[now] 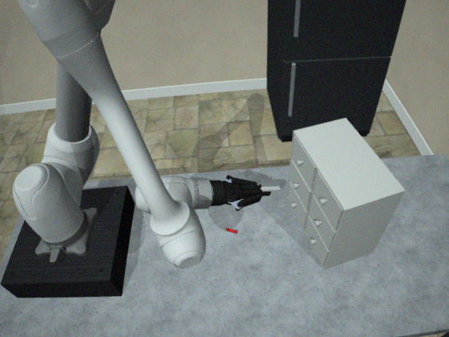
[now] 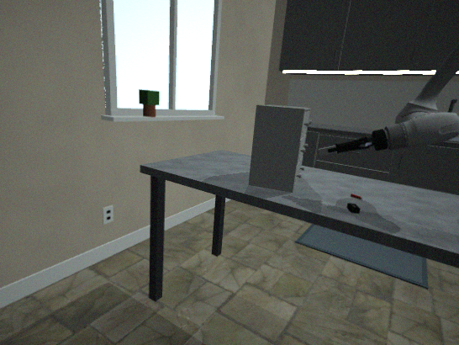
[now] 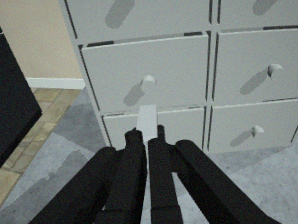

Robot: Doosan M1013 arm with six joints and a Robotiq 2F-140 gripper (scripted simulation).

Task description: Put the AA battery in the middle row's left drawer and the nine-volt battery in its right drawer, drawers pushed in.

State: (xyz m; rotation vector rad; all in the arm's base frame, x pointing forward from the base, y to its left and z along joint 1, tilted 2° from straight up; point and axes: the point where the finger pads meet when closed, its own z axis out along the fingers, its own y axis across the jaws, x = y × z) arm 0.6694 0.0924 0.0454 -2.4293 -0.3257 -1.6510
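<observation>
The small white chest (image 1: 341,191) stands on the table with all drawer fronts flush; it also shows in the side view (image 2: 278,147) and the wrist view (image 3: 180,63). My gripper (image 1: 269,189) is shut and empty. It is held level above the table, a short way in front of the knob of the middle-row left drawer (image 3: 147,72) and apart from it. The red AA battery (image 1: 231,230) lies on the table below and behind the gripper. The black nine-volt battery (image 2: 353,207) lies close to it near the table's edge; the arm hides it in the overhead view.
The arm's black base block (image 1: 70,242) sits at the table's left end. A dark fridge (image 1: 329,62) stands on the floor behind the chest. The table edge runs just beyond the nine-volt battery in the side view.
</observation>
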